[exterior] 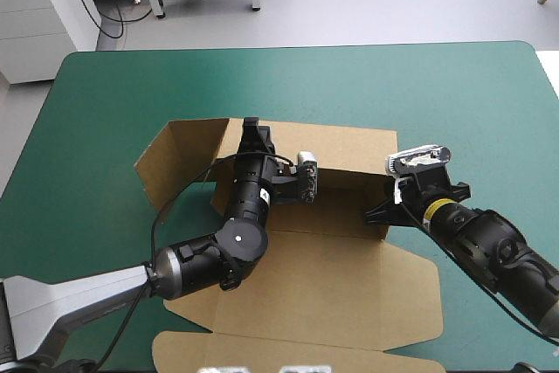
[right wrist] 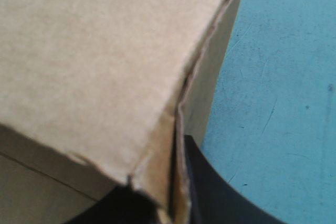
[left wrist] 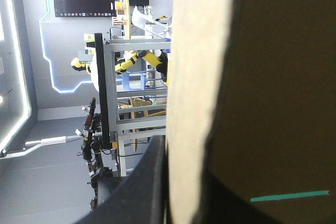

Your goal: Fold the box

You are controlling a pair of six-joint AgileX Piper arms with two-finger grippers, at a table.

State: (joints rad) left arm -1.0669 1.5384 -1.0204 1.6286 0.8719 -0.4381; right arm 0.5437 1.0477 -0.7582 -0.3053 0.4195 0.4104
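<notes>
One cut sheet of plain brown corrugated board, the box (exterior: 332, 294), sits at the middle of the teal-green table cover (exterior: 437, 85). It is half formed: the far wall is upright, the left flap splays outward, and the lid lies flat, reaching toward the near edge. The raised wall runs left to right, parallel to the table's far edge. Left gripper (exterior: 251, 128) pinches that wall's top edge, one black finger (left wrist: 142, 192) against the board. Right gripper (exterior: 382, 212) clamps the right-hand corner wall.
</notes>
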